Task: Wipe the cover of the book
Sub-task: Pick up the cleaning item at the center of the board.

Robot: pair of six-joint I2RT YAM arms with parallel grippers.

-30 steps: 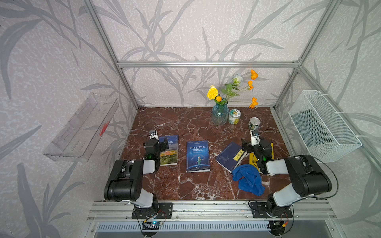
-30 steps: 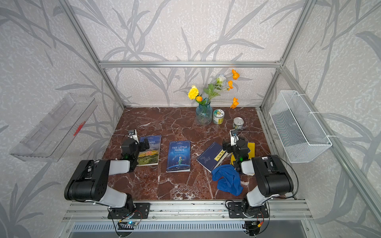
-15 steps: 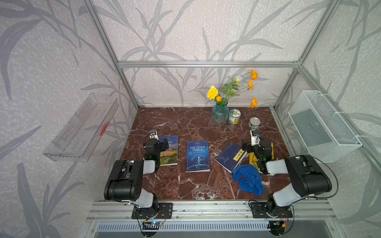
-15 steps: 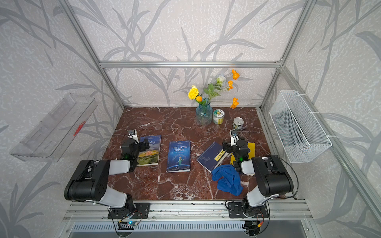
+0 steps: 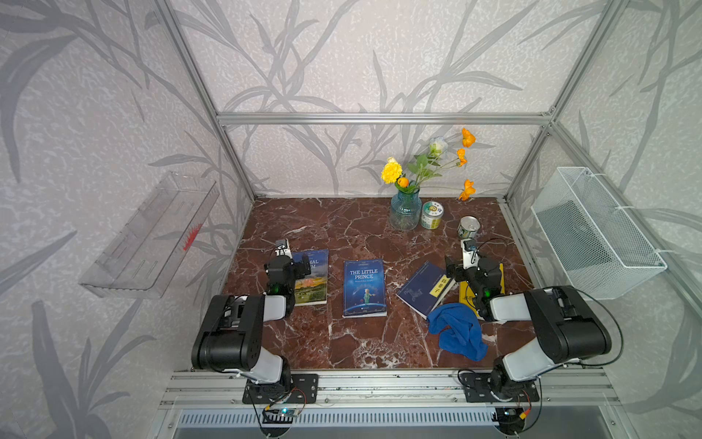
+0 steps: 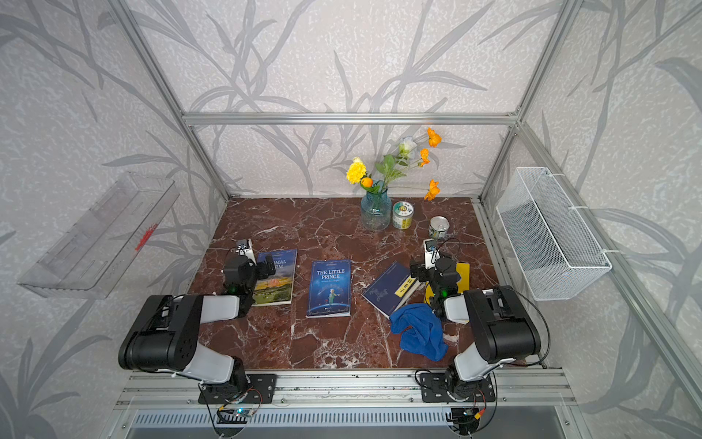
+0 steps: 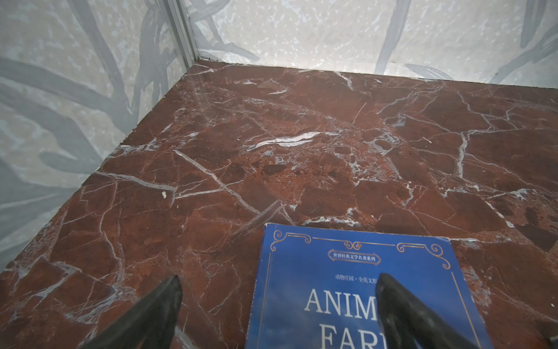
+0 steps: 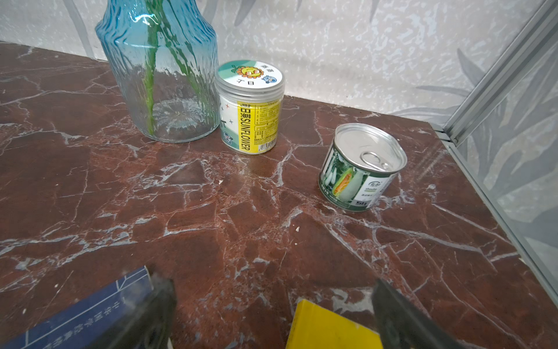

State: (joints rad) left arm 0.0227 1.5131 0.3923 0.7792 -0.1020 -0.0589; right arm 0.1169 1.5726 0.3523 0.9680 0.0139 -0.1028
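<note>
Blue cloth lies crumpled by the near rail, on the right arm's side — behind the right gripper, jaws wide and empty; left gripper likewise spread, holding nothing; further out, The Little Prince book lies flat between both arms, long axis front-to-back.

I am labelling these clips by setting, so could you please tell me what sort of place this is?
Probably a robot test booth dressed as a home desk: an aluminium frame with wallpapered panels encloses the marble-look tabletop, which holds The Little Prince book and a flower vase.
</note>
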